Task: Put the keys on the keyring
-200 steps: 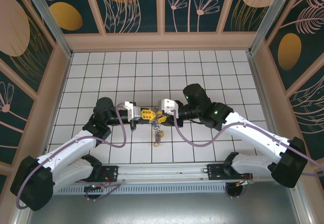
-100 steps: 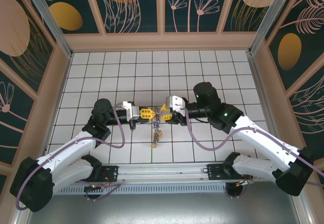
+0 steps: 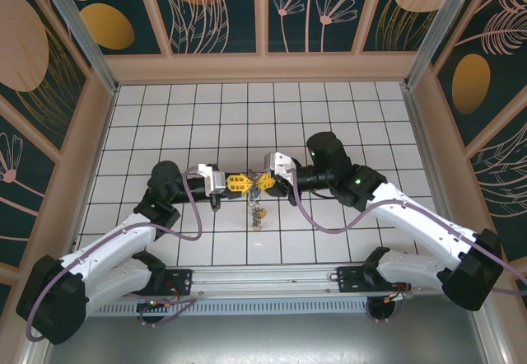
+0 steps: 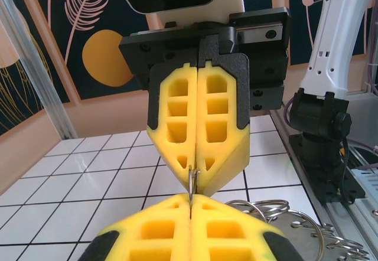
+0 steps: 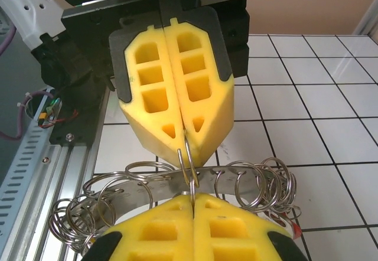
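My left gripper (image 3: 244,184) and right gripper (image 3: 260,183) meet tip to tip above the tiles. Both are shut on one small wire split ring (image 5: 190,160) that spans the gap between them. In the right wrist view this ring crosses the keyring (image 5: 155,188), a flat grey metal band hanging just under the fingertips with several split rings threaded through it. My right gripper (image 5: 193,197) pinches the ring's right end, and the left gripper's fingers (image 5: 176,95) pinch its left end. The keys (image 3: 257,214) dangle in a small bunch below the grippers. A red tag (image 5: 293,230) peeks out at the band's right end.
White tiled floor (image 3: 346,125) stretches on all sides, fenced by wooden walls (image 3: 263,67). The metal rail (image 3: 263,282) and both arm bases lie along the near edge. Loose split rings (image 4: 283,214) hang beside my left gripper (image 4: 192,201).
The right gripper drew back to the right with its jaws apart, then came back to the left gripper and shut on the split ring. The hanging keys shifted slightly. The left gripper stayed shut.
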Controlling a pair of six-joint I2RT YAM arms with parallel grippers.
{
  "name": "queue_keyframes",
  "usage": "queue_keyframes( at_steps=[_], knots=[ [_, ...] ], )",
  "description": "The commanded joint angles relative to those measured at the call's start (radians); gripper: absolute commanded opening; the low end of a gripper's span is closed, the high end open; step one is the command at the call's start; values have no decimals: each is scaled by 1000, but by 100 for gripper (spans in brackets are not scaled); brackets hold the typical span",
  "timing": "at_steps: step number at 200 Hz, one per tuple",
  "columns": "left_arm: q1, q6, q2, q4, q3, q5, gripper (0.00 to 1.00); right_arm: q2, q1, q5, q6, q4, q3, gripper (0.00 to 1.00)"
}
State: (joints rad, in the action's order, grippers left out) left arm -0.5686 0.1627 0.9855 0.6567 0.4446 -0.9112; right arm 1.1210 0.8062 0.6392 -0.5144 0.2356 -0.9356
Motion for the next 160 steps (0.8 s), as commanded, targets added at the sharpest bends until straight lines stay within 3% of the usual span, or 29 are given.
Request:
queue_keyframes(
  at_steps=[1, 84, 107, 160],
  knots=[
    [-3, -33, -12, 128, -3, -6, 0, 17, -2, 38, 19, -12, -17, 0],
    [-23, -55, 28, 204, -19, 8, 0, 87, 1, 87, 54, -44, -49, 0],
    [-25, -61, 27, 216, -27, 11, 0, 79, 1, 89, 39, -41, -48, 16],
    [-26, -61, 25, 205, -32, 1, 0, 12, -1, 63, 18, -50, -17, 21]
  ],
)
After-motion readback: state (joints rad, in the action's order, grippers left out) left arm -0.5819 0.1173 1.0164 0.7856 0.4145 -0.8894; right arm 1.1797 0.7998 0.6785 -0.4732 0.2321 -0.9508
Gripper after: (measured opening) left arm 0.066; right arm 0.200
